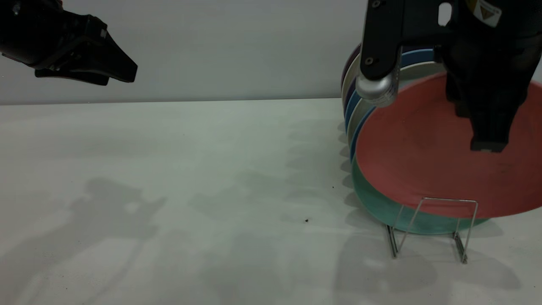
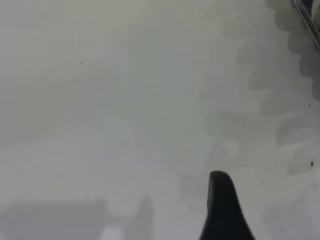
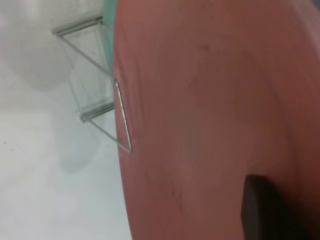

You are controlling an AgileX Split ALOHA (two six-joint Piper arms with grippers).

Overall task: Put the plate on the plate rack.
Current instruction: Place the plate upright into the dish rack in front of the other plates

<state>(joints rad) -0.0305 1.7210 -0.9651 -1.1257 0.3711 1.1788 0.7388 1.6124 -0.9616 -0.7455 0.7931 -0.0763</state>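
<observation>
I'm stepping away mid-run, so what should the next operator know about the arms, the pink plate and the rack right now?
Right gripper: over the rack end, one finger lying against the face of the pink plate; it grips the plate.
Left gripper: idle, raised at the far left, holding nothing.
Plate: tilted, in front of the teal plate, lower edge behind the front loop of the plate rack.
Done: plate brought to the rack.
Left: confirm it is seated, release, withdraw.
</observation>
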